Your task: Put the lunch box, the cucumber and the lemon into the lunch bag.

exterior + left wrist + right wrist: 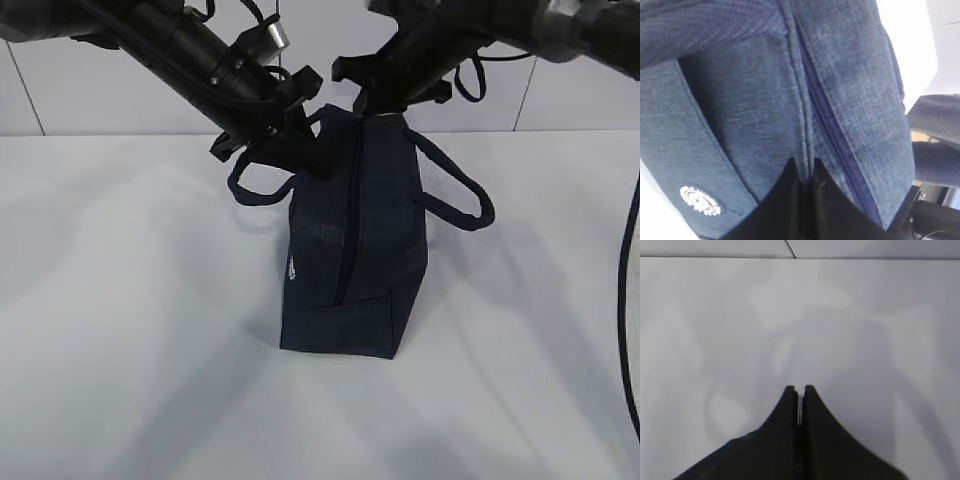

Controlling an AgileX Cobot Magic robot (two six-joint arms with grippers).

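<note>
Lunch bag (355, 250) standing at table centre, zipper closed. Left gripper (806, 172) pinching fabric beside zipper; right gripper (799, 390) clamping silver ring at bag's 12 o'clock. Judging closing step; next needs steady pull along zipper.

Lunch bag (375, 260): dark navy, heathered woven fabric
Zipper (835, 140): deeper blue-violet tape down the bag
Badge (700, 200): white round emblem on bag side
Handles (465, 195): navy, matching bag
Table (130, 320): plain white, grey shadows
Grippers: black
Wall (90, 90): pale tiles, dark seams
</note>
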